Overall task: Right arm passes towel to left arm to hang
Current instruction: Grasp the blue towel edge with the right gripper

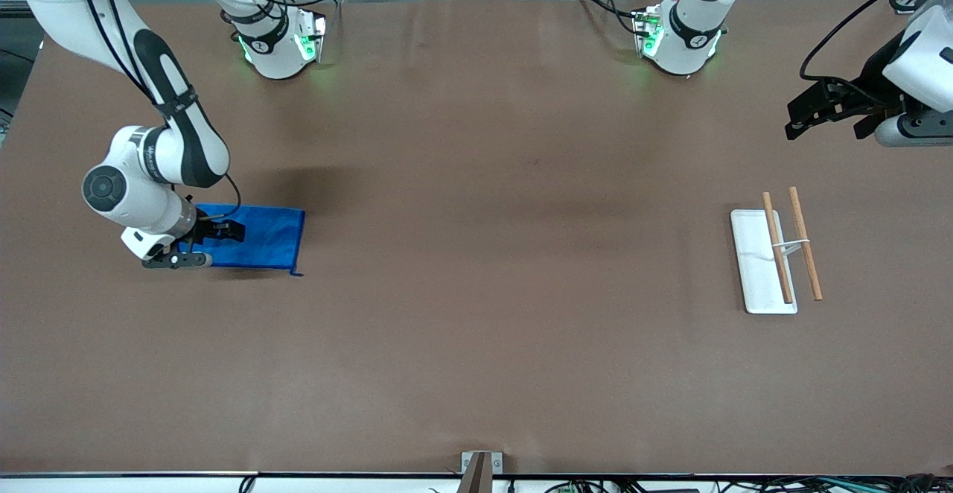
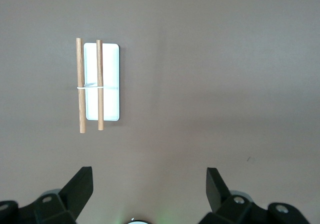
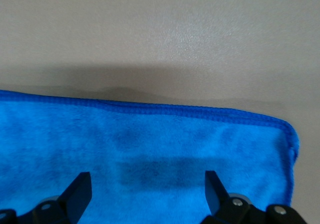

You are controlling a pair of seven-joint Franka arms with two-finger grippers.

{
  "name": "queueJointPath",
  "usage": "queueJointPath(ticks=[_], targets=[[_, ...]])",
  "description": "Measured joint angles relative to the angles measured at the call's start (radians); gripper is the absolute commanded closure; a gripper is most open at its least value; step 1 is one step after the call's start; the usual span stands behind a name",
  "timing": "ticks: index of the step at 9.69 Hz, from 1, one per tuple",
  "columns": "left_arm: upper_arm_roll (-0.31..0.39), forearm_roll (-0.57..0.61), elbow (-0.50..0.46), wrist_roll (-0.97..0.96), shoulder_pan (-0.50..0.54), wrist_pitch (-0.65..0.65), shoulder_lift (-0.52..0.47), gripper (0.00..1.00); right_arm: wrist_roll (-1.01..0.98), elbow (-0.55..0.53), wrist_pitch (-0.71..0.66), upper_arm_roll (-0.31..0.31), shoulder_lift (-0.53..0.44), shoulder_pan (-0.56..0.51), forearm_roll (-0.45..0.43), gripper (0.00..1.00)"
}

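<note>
Towel lies flat near the table edge at the right arm's end, its long axis running along the table's length, its loop corner nearest the front camera. Right gripper hangs just over it, fingers spread, grasping nothing. Left gripper waits released above the opposite end — near a white-based rack with two wooden rods.

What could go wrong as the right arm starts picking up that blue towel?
The flat royal-blue microfibre towel lies spread on the brown table, so the open right pincer over it may close on too little cloth and slip. The left pincer waits open toward the left arm's end, near the white rack with wooden rods, making a long handover.
</note>
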Motion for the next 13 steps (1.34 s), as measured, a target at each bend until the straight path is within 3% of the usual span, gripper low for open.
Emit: queueJointPath(ticks=[2, 5, 10, 11, 13], targets=[[0.0, 0.0, -0.008, 0.0, 0.0, 0.0, 0.001, 0.0, -0.004, 0.0, 0.009, 0.0, 0.009, -0.001, 0.0, 0.22], [-0.001, 0.0, -0.011, 0.0, 0.0, 0.0, 0.003, 0.0, -0.009, 0.0, 0.009, 0.001, 0.023, -0.002, 0.001, 0.25], [-0.001, 0.0, -0.015, 0.0, -0.001, -0.001, 0.003, 0.0, -0.009, 0.0, 0.006, 0.004, 0.022, -0.002, 0.002, 0.91], [-0.004, 0.0, -0.018, 0.001, -0.002, -0.004, 0.003, 0.0, -0.009, 0.003, -0.002, 0.004, 0.022, -0.002, 0.002, 0.97], [-0.015, 0.0, -0.021, 0.004, -0.003, -0.013, 0.003, 0.0, -0.009, 0.057, -0.137, 0.011, 0.02, -0.002, 0.006, 0.99]])
